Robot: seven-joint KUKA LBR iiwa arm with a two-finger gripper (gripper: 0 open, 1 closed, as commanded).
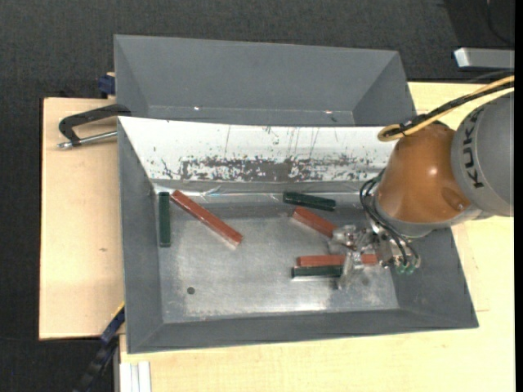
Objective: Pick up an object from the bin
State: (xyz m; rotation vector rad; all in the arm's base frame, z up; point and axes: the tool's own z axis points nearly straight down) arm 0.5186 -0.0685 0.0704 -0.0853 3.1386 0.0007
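My gripper (353, 260) is low in the bin's right part, under the orange cover. Its metal fingers sit at the right end of a red bar (319, 261) lying flat on the floor. A dark green bar (315, 273) lies right below the red one, parallel to it. A second red bar (312, 220) lies slanted just above the fingers.
Another dark green bar (309, 201) lies near the back wall. A long red bar (206, 216) slants across the left part, with a dark green bar (165, 218) upright along the left wall. A small dark dot (190, 291) marks the floor at front left.
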